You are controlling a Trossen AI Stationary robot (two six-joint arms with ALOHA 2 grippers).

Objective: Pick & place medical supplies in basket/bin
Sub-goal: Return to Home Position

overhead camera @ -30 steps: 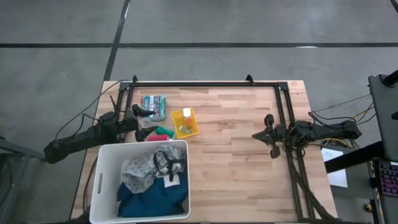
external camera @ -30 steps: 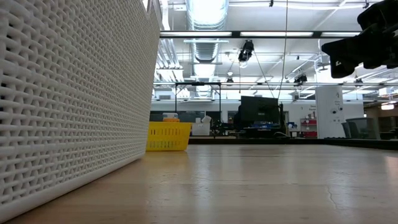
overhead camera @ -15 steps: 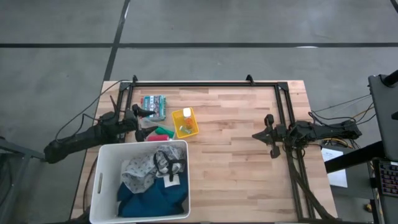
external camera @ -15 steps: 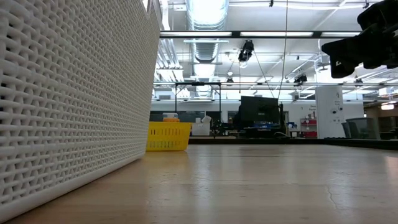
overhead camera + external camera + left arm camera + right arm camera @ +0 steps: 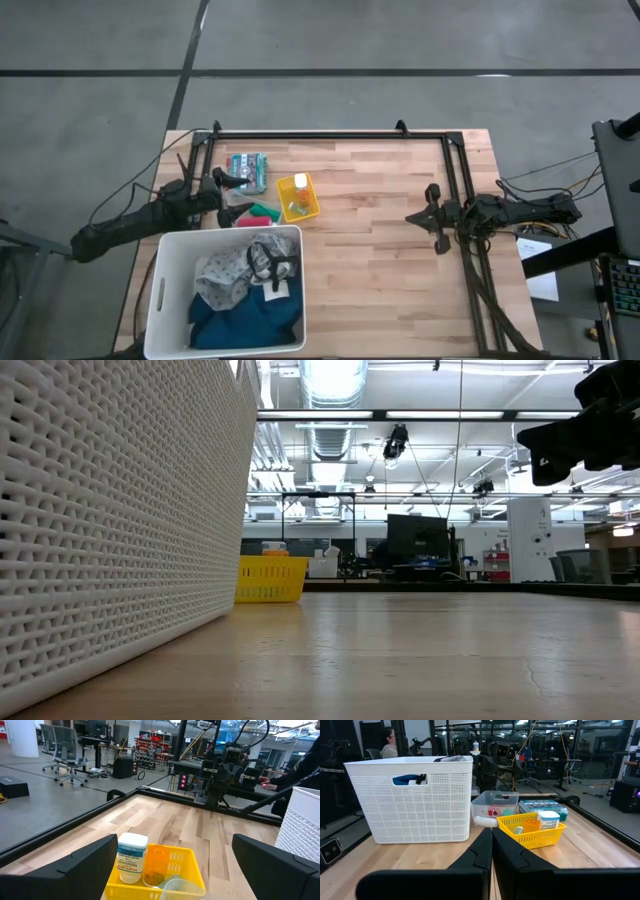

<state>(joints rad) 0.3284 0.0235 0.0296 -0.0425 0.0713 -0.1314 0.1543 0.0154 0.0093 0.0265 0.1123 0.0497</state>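
Note:
The white bin [image 5: 225,290] stands at the table's near left. A blue garment [image 5: 245,320] and a grey speckled cloth [image 5: 232,270] lie in it. Beyond it sits a small yellow basket [image 5: 298,197] holding a white bottle [image 5: 131,857] and an orange bottle [image 5: 159,865]. Beside that is a clear tub [image 5: 495,806] with red and green items, and a teal box [image 5: 247,170]. My left gripper [image 5: 236,196] hovers open and level, left of the yellow basket, touching nothing. My right gripper [image 5: 410,217] hovers shut and level at the table's right, empty.
A black frame rail [image 5: 330,135] runs along the table's far edge and down both sides. Bare wood [image 5: 380,270] lies between the bin and the right arm. A person [image 5: 390,740] sits in the room beyond the table.

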